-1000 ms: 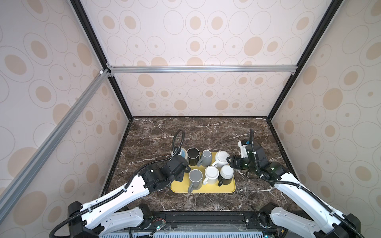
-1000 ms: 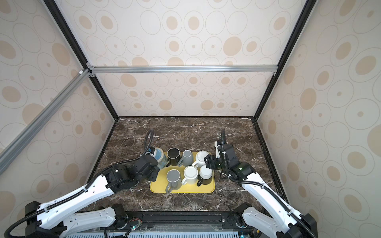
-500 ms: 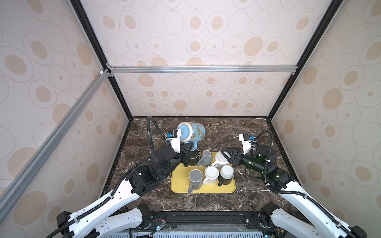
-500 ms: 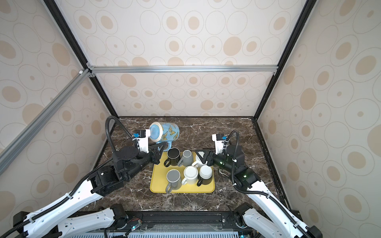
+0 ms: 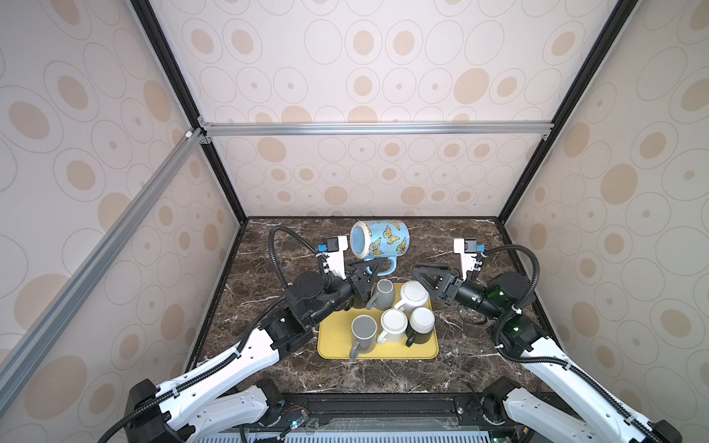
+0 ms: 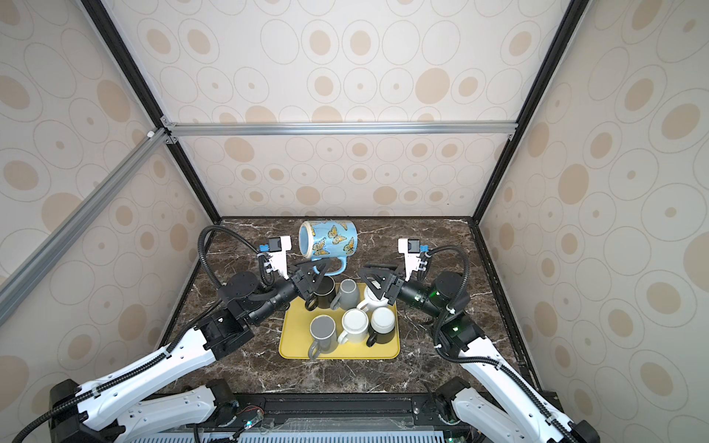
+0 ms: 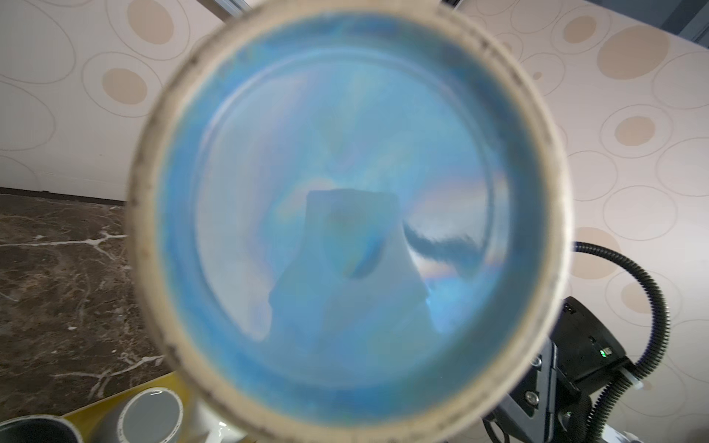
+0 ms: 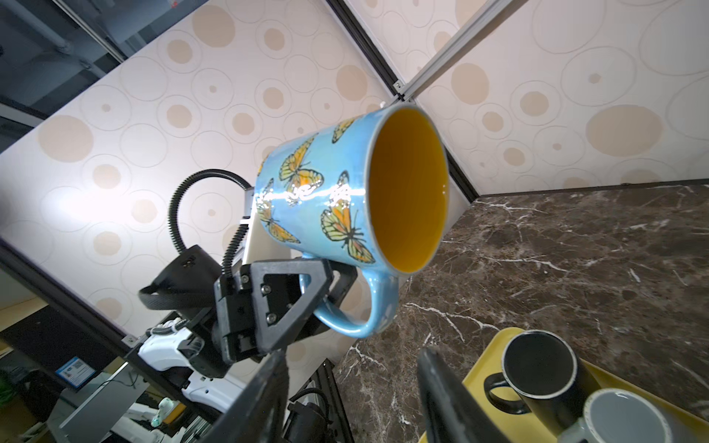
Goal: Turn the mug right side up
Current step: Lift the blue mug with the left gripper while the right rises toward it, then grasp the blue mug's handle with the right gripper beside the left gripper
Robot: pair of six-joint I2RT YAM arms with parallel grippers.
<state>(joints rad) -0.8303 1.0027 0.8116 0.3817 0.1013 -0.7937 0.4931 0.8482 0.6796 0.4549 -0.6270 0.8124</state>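
Note:
The mug is blue with orange butterflies and a yellow inside. It hangs in the air above the back of the table, lying on its side, in both top views. My left gripper is shut on its blue handle, as the right wrist view shows. The mug's open mouth faces my right gripper, which is open and empty a short way off. In the left wrist view the mug's blue base fills the picture and hides the left jaws.
A yellow tray lies mid-table with several grey, white and black mugs on it, such as a grey one and a black one. Dark marble surrounds it. Patterned walls close in three sides.
The left arm has lifted the blue mug from the back left corner of the tray into the air and tipped it onto its side. The right gripper has risen off the tray and its jaws have narrowed somewhat.

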